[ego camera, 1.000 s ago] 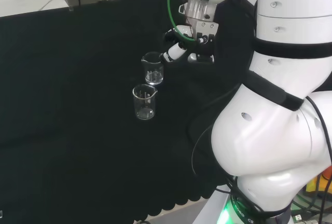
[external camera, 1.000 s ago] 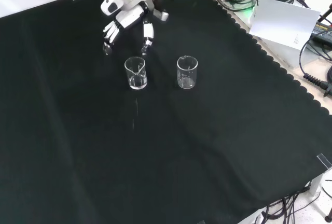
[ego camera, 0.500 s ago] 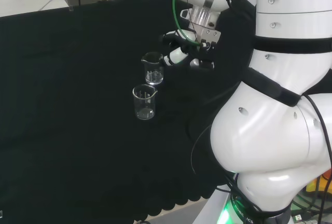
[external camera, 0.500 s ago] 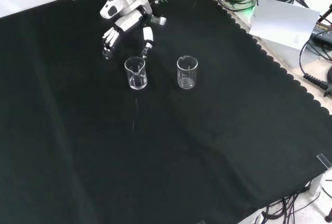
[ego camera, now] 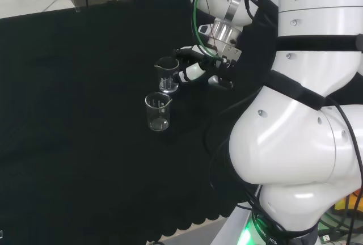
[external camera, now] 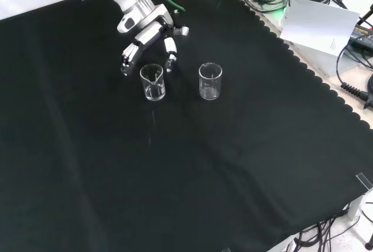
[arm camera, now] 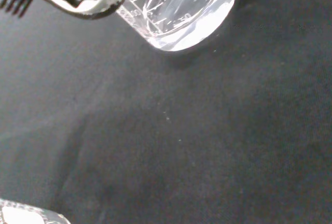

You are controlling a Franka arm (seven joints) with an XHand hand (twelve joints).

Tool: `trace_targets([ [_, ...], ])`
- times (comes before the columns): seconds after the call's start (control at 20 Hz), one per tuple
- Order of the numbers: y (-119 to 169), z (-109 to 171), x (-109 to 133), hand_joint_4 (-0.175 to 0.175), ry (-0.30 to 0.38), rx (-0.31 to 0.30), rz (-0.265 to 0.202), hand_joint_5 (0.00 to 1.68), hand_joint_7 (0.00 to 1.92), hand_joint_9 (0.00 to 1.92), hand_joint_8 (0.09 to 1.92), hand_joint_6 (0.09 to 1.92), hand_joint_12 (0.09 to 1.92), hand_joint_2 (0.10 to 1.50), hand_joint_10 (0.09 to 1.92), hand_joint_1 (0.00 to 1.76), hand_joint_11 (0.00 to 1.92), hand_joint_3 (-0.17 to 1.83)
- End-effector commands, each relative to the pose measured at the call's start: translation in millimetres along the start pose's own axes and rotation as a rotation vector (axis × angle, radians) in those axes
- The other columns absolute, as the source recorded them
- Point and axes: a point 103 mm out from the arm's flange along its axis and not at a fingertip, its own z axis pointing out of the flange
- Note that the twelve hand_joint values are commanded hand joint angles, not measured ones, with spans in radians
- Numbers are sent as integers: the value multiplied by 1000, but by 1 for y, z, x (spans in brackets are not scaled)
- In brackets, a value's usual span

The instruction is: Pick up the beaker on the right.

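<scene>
The hand (external camera: 144, 33) had come lower and nearer since a second ago, closing on the left beaker (external camera: 152, 81) in the front view, the farther one (ego camera: 167, 74) in the head view. Its fingers (external camera: 129, 56) were straight and spread, holding nothing, with the thumb (external camera: 171, 49) just beside the rim; whether it touched, I could not tell. The other beaker (external camera: 210, 80) stood upright to the right in the front view, nearer (ego camera: 158, 112) in the head view. Both beakers sat where they were on the black cloth (external camera: 233, 164). The wrist view looked down at a beaker (arm camera: 181, 11) close by.
</scene>
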Motion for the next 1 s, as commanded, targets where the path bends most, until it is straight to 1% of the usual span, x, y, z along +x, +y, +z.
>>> trace_targets([
  [0.05,6,13,5,-25,67,-16,-53,273,28,175,594,87,1177,542,617,897,0,618],
  [0.2,8,17,7,-25,99,-25,-75,271,49,191,601,87,1182,536,623,902,0,618],
  [0.35,11,22,10,-25,115,-34,-86,288,91,224,610,87,1200,526,627,900,0,621],
  [0.5,13,26,13,-25,160,-69,-97,300,119,246,615,87,1221,515,626,901,0,621],
  [0.6,15,25,17,-24,175,-83,-107,316,145,263,622,87,1236,509,625,905,0,620],
  [0.8,18,27,22,-23,187,-95,-123,347,183,290,633,87,1255,498,624,922,0,617],
  [1.0,22,30,24,-21,200,-98,-128,365,188,296,635,87,1260,496,620,933,0,615],
])
